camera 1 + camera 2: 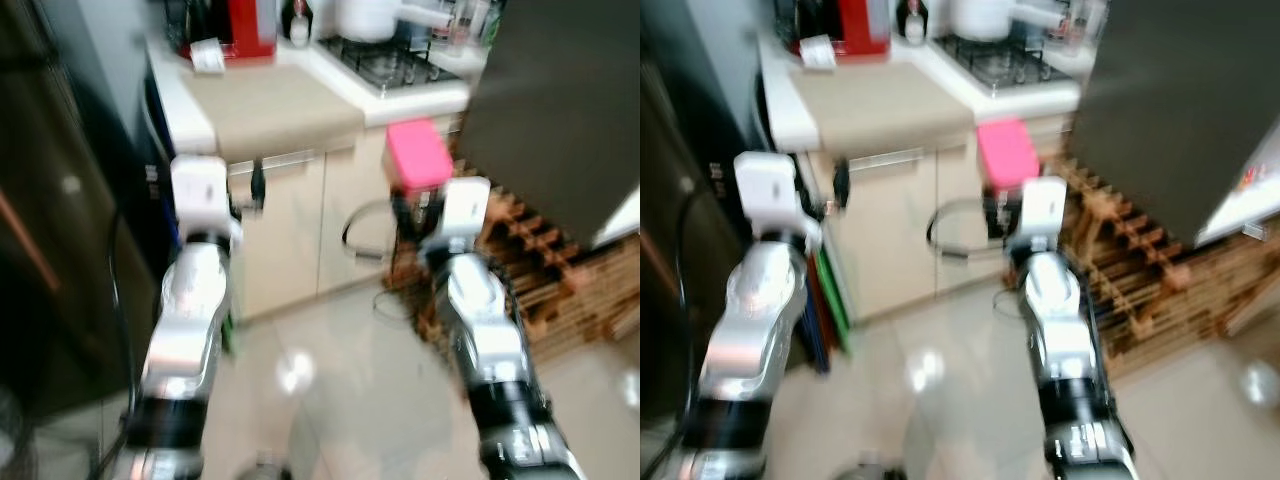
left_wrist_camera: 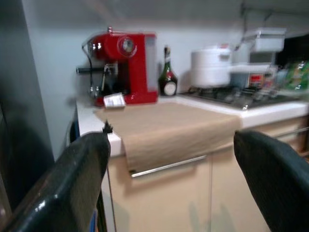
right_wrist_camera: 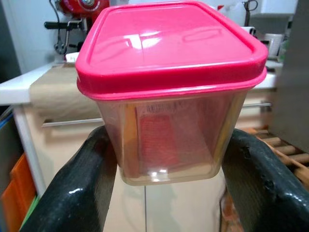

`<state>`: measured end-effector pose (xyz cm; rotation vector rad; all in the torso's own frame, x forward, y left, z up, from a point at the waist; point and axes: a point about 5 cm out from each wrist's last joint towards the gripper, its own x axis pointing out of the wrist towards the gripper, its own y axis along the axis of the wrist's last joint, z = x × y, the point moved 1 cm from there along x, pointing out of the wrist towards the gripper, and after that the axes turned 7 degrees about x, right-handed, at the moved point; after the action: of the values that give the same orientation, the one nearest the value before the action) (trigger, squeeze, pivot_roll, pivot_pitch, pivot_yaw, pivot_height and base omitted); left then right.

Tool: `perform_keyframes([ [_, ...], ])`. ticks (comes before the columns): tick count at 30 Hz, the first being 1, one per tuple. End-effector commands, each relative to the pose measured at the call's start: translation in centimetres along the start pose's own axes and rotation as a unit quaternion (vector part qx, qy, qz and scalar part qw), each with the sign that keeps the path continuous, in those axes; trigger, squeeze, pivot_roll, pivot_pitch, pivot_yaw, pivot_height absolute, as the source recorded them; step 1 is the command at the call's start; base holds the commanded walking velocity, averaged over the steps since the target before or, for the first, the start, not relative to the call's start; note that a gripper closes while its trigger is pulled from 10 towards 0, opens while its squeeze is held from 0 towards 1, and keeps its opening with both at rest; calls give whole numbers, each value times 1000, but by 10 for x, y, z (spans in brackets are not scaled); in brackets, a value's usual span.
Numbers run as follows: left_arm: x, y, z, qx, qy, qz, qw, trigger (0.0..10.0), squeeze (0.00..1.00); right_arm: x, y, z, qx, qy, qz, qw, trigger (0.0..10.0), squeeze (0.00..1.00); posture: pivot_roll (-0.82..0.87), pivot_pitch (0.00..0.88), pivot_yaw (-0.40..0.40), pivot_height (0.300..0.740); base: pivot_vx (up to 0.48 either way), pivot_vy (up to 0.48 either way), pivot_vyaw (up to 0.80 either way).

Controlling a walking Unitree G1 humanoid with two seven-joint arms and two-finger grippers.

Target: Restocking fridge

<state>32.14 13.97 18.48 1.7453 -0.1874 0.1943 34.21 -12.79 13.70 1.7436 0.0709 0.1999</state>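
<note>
Your right gripper (image 3: pixel 164 159) has its two black fingers (image 3: pixel 77 193) clamped on the sides of a clear food container with a pink lid (image 3: pixel 169 92), which sits upright between them, lid above the fingertips. Your left gripper (image 2: pixel 169 188) holds nothing; its fingers (image 2: pixel 63 188) stand wide apart. Beyond them lies the kitchen counter (image 2: pixel 164 125), with a red coffee machine (image 2: pixel 123 65), a dark bottle (image 2: pixel 167 75) and a white pot (image 2: pixel 212 65) further back
</note>
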Motion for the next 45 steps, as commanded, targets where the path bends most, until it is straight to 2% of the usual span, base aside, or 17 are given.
perform_keyframes([
  [1, 2, 7, 2, -5, -13, 15, 1000, 10000, 0, 3, 11, 2, -4, 0, 18, 1000, 0, 0, 3, 0, -6, 740, 0, 0, 0],
  [9, 2, 5, 4, -9, -22, 15, 1000, 10000, 0, 3, 11, 4, -12, -1, 20, 1000, 0, 0, 1, 0, -3, 740, 0, -340, 0],
  [23, 6, -3, 3, -8, -1, -11, 1000, 10000, 0, 1, 8, 4, -21, 0, 16, 1000, 0, 0, -9, 0, -2, 740, 0, -471, 0],
  [31, 7, -2, 7, -4, -6, -9, 1000, 10000, 0, 0, 6, 6, -27, -1, 13, 1000, 0, 0, -15, 0, -4, 740, 0, -454, 777],
  [45, 13, -5, 5, 8, 10, -17, 1000, 10000, 0, 0, 6, 9, -29, -5, 11, 1000, 0, 0, -20, 0, -6, 740, 0, -454, 700],
])
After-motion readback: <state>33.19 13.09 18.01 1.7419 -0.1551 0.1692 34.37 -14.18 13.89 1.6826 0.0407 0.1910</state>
